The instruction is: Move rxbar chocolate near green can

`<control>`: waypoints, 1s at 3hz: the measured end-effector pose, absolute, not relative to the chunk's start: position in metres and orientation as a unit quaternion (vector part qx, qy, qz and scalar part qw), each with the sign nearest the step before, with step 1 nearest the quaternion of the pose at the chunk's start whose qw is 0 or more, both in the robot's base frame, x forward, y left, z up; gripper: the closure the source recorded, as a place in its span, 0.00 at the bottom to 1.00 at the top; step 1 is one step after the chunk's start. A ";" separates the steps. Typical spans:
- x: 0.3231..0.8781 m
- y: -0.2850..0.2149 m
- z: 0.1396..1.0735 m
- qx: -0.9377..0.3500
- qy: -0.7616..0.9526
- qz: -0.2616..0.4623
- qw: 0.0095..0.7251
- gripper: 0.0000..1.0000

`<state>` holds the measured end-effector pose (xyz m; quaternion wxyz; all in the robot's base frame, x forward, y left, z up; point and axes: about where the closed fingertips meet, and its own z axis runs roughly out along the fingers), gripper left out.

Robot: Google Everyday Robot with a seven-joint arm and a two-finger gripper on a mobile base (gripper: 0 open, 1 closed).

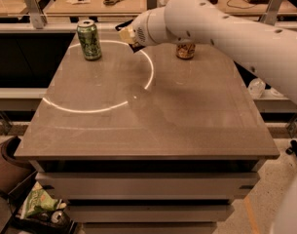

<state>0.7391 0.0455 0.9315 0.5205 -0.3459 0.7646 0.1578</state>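
The green can (89, 39) stands upright at the far left of the table (148, 126). My gripper (128, 33) hangs above the far edge of the table, a short way right of the green can. It is shut on the rxbar chocolate (122, 27), of which only the dark ends show on both sides of the fingertips; the rest is hidden by the gripper. The bar is held off the table surface. My white arm (221, 28) reaches in from the right.
An orange-brown can (185, 50) stands at the far middle of the table, partly behind my arm. A bright ring of light (150, 74) lies on the tabletop. Clear bottles (256, 87) sit low at the right. A green bag (38, 204) lies on the floor at the lower left.
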 end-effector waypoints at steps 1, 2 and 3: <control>0.769 0.061 0.923 -0.339 0.758 0.159 0.535 1.00; 0.786 0.079 0.914 -0.340 0.753 0.167 0.538 1.00; 0.786 0.081 0.914 -0.341 0.753 0.168 0.537 0.83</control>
